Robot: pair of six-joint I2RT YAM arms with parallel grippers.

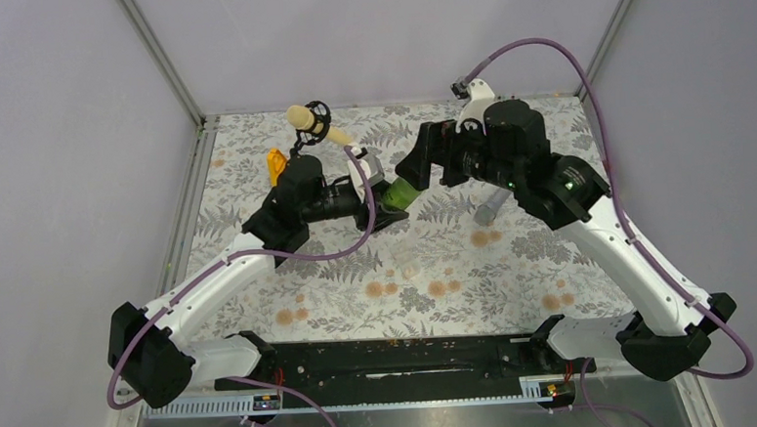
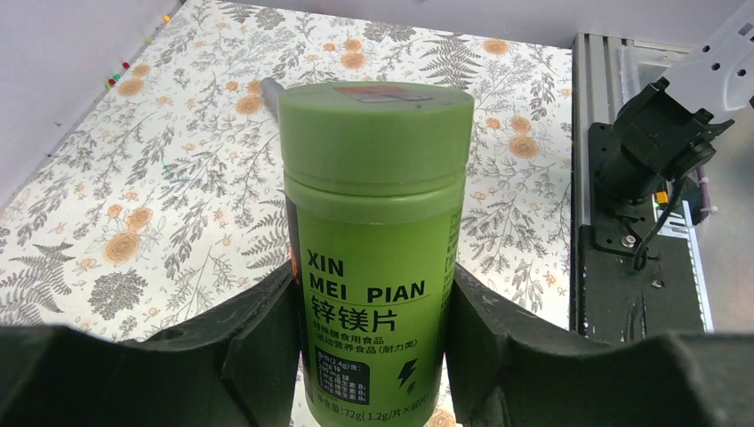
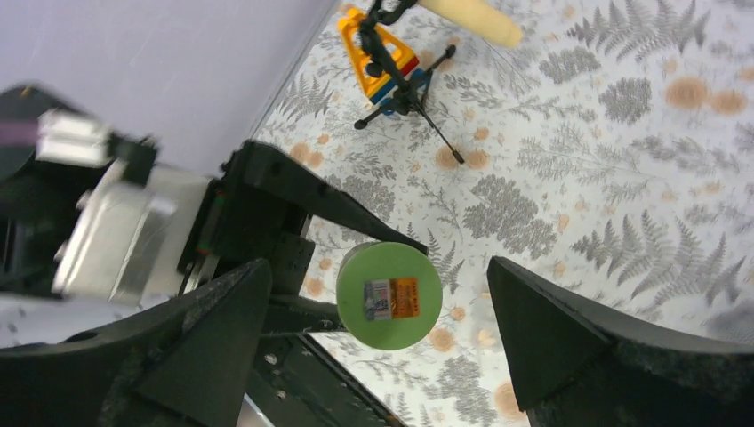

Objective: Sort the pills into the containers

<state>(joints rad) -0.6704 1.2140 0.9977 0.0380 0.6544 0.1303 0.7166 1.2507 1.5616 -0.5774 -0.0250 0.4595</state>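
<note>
My left gripper [image 1: 391, 199] is shut on a green screw-cap bottle [image 1: 402, 190] and holds it above the floral mat, tilted toward the right arm. In the left wrist view the bottle [image 2: 378, 205] fills the middle, with a finger pressed on each side and the cap on. My right gripper [image 1: 421, 160] is open at the cap end. In the right wrist view the green cap [image 3: 389, 295] sits between its spread fingers [image 3: 222, 329], touching neither. A faint small clear cup [image 1: 412, 268] seems to stand on the mat. I cannot tell loose pills from the mat's orange flowers.
A yellow toy figure [image 1: 275, 165] and a black tripod holding a cream foam piece [image 1: 309, 119] stand at the back left. A grey see-through tube [image 1: 492, 206] lies under the right arm. A black rail [image 1: 392, 355] runs along the near edge.
</note>
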